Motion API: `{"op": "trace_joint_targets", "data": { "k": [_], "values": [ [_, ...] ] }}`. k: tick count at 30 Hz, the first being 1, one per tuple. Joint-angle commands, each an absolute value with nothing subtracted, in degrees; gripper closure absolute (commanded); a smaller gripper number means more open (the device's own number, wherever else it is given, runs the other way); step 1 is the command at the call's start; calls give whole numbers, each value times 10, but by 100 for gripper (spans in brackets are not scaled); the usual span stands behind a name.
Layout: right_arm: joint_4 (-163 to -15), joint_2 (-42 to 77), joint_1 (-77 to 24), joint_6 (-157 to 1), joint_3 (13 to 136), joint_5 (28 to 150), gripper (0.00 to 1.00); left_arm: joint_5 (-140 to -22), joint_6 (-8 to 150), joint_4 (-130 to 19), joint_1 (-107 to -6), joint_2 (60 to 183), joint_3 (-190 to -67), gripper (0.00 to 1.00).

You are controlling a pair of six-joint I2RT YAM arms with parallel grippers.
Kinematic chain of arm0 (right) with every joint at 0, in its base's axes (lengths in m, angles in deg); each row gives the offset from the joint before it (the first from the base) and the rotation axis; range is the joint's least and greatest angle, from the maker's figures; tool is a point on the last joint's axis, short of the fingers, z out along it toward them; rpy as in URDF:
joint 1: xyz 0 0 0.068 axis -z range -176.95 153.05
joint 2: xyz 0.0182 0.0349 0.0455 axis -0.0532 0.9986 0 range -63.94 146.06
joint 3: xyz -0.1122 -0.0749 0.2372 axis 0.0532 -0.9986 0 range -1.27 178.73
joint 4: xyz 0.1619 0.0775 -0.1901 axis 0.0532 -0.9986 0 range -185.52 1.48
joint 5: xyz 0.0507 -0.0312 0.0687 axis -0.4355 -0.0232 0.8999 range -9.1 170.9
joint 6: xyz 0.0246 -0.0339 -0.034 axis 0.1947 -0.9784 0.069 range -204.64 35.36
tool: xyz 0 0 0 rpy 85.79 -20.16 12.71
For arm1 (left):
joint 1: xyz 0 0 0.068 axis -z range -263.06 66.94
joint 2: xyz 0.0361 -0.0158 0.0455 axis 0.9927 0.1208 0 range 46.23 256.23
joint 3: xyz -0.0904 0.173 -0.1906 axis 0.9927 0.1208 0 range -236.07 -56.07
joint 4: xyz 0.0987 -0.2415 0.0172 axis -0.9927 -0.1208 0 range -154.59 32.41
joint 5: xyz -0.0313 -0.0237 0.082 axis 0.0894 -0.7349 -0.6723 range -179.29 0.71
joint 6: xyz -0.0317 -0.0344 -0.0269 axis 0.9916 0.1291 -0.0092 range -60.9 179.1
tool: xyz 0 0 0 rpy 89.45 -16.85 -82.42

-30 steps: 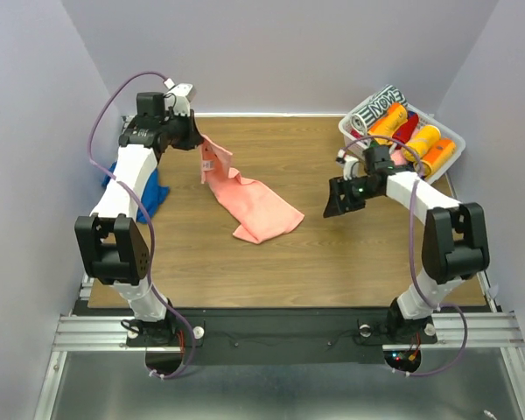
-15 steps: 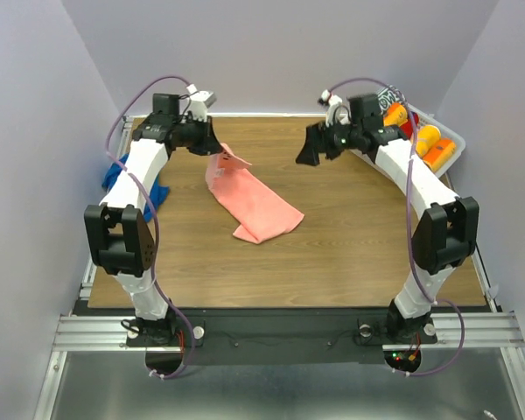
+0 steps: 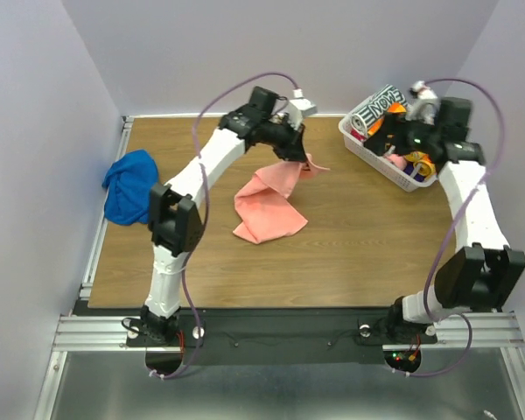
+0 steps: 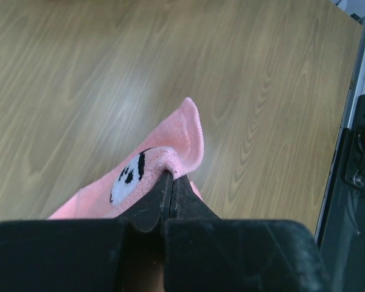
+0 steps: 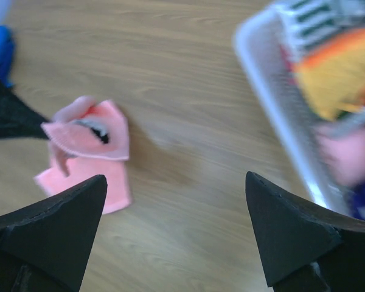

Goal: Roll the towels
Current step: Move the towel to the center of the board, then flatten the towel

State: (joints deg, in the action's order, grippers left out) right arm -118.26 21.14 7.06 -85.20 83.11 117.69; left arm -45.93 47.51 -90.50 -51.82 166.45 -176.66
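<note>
Top external, left claw (image 4: 172, 181) pinching pink towel (image 3: 264, 210), right claw (image 5: 175, 177) wide above basket (image 3: 376, 158)

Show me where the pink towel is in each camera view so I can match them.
Top external: pink towel in the middle of the table, far corner raised.
Left wrist: bottom centre, corner pinched.
Right wrist: left side.
Shared landmark: the left gripper, shut on the towel's raised corner.
</note>
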Motion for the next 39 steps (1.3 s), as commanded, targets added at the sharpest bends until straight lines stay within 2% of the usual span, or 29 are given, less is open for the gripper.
{"op": "trace_joint_targets", "data": {
  "k": [1, 5, 9, 10, 11, 13, 18, 19, 23, 25, 33, 39],
  "values": [
    [-1210, 144, 106, -911, 803, 1163, 0, -472, 471, -943, -461, 1726, -1852, 99],
    [-1237, 126, 110, -939, 784, 1123, 1, -480, 483, -935, -443, 1736, -1874, 78],
    [-1281, 129, 109, -985, 777, 1159, 5, -462, 483, -919, -501, 1674, -1856, 32],
    [-1296, 140, 98, -997, 780, 1173, 12, -448, 484, -913, -515, 1634, -1838, 31],
    [-1314, 149, 84, -1009, 780, 1165, 15, -442, 494, -894, -535, 1612, -1814, 14],
    [-1322, 166, 40, -1028, 766, 1133, 25, -432, 488, -886, -584, 1553, -1732, 13],
    [-1309, 215, -149, -1046, 733, 1000, 43, -453, 476, -884, -678, 1458, -1545, 14],
    [-1310, 246, -164, -1045, 730, 994, 50, -456, 479, -880, -705, 1432, -1520, 15],
    [-1294, 303, -261, -1035, 730, 933, 60, -494, 489, -854, -753, 1376, -1423, 16],
    [-1284, 347, -272, -1011, 740, 936, 63, -506, 493, -841, -766, 1353, -1375, 16],
    [-1261, 429, -287, -968, 776, 930, 62, -533, 487, -826, -776, 1323, -1265, 16],
    [-1252, 448, -294, -951, 783, 942, 57, -542, 483, -820, -776, 1345, -1234, 16]
  ]
}}
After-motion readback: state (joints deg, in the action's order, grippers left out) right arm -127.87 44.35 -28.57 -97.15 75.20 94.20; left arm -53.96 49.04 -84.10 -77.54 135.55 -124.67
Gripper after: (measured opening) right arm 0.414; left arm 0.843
